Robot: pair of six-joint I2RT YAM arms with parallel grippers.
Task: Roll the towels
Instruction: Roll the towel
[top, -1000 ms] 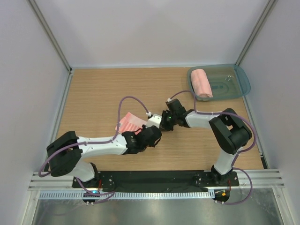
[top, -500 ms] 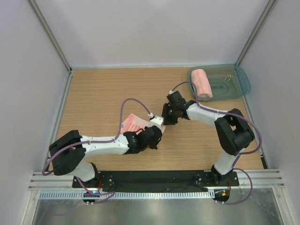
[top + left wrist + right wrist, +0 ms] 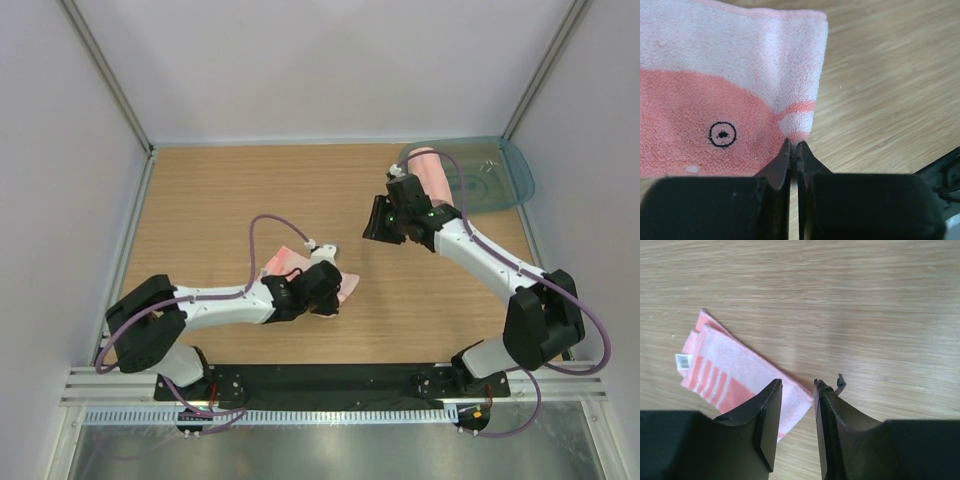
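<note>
At upper right, one plain salmon-pink towel (image 3: 428,168) lies rolled in a teal plastic tray (image 3: 518,178); the left gripper (image 3: 794,145) has its jaws pinched on the unrolled striped pink towel (image 3: 715,100), while the right gripper (image 3: 797,390) hangs with jaws parted and empty.

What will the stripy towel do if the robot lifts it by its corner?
Probably flop and hang down: the stripy towel is soft fuzzy cloth, lying folded flat on the table. It looks thin, so it is likely light. Pinched only at its corner by the left fingers, the folded layers may fall open.
</note>
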